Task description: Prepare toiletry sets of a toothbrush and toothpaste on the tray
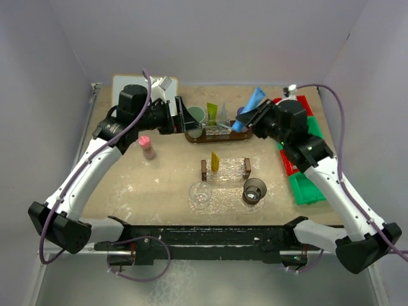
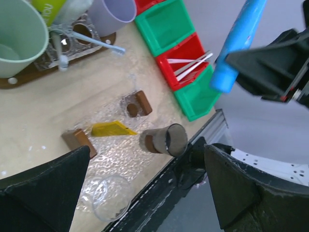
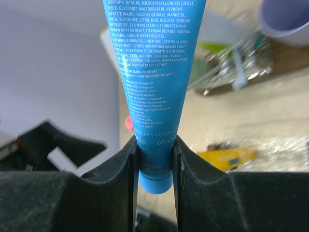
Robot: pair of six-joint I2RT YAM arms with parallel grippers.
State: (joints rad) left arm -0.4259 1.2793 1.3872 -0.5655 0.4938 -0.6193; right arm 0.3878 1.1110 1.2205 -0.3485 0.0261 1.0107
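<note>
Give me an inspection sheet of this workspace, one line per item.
Surface: tan table, speckled.
Job's things: blue tube in the air; yellow tube on rack; clear cup and dark cup nearer; green cup and green tube on tray; toothbrushes in bins.
Clutter: bottle, upright.
Grippers: left gripper open, empty; right gripper shut on blue tube.
Cables: purple cables along both arms.
Surroundings: grey walls.
</note>
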